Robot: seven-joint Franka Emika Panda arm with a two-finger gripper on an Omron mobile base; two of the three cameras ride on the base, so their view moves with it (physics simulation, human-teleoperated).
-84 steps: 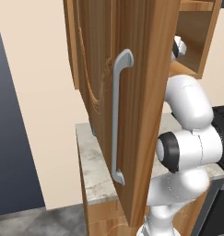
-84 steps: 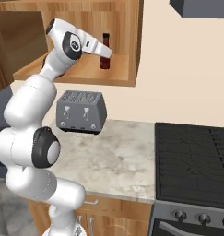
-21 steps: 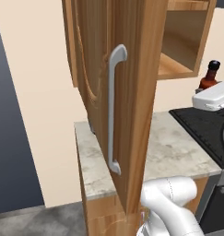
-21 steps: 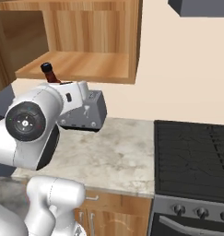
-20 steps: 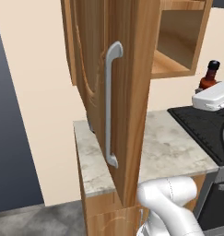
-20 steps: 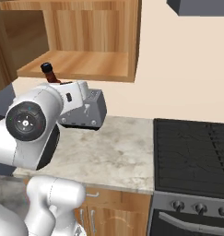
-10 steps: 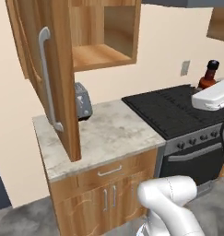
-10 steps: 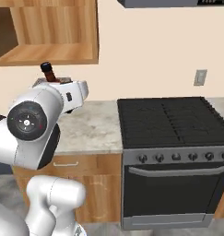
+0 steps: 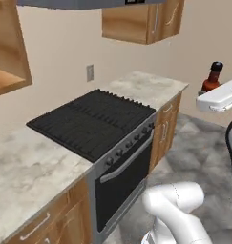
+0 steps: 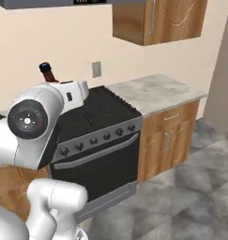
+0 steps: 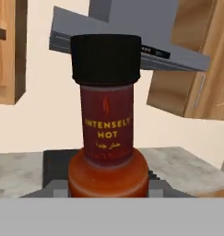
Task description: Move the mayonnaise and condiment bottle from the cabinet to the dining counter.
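The condiment bottle [image 11: 106, 133] is a dark reddish-brown bottle with a black cap and a label reading "intensely hot". It stands upright close in front of the hand camera. My gripper [image 9: 211, 97] is shut on its lower body, held high in the air; the fingers show on both sides of it. The bottle's neck and cap [image 9: 213, 76] rise above my white hand, and the cap [image 10: 46, 70] also pokes up behind my forearm. An open corner of the cabinet [image 9: 10, 57] sits at the far left. The mayonnaise and the dining counter are out of view.
A black stove [image 9: 93, 121] with an oven front [image 10: 99, 154] stands ahead, under a grey range hood [image 11: 132, 34]. A marble counter [image 9: 146, 86] on wood base cabinets lies to its right, under shut wall cabinets [image 10: 157, 18]. Grey floor [image 10: 186, 187] opens on the right.
Both base views have swung right: the cabinet and toaster slid off to the left and the stove is now central. The bottle stays gripped at the same height.
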